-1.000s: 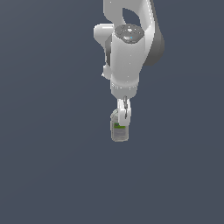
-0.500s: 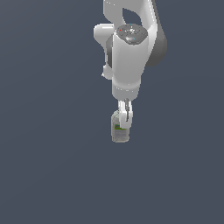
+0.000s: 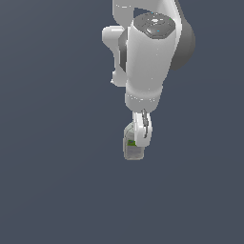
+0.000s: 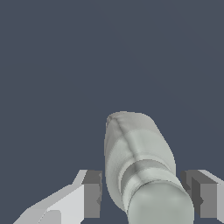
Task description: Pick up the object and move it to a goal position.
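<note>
Our gripper [image 4: 142,197] straddles the bottle [image 4: 138,162], one pad on each side of it near the cap, but whether the pads already touch it and hold it we cannot tell. In the exterior view the gripper [image 3: 141,138] hangs straight down from the arm [image 3: 147,62], one finger crossing in front of the bottle [image 3: 133,148], whose green label peeks out beside it. The bottle is under the arm, with the plain dark table [image 3: 52,190] around it; no edge or corner of the table shows, so we cannot place it by those. We judge the step in hand to be either gripping the bottle or already carrying it. To do it well, we would want both pads firmly on the body and hold the wrist vertical so the bottle is not tipped. No goal marker is visible.
</note>
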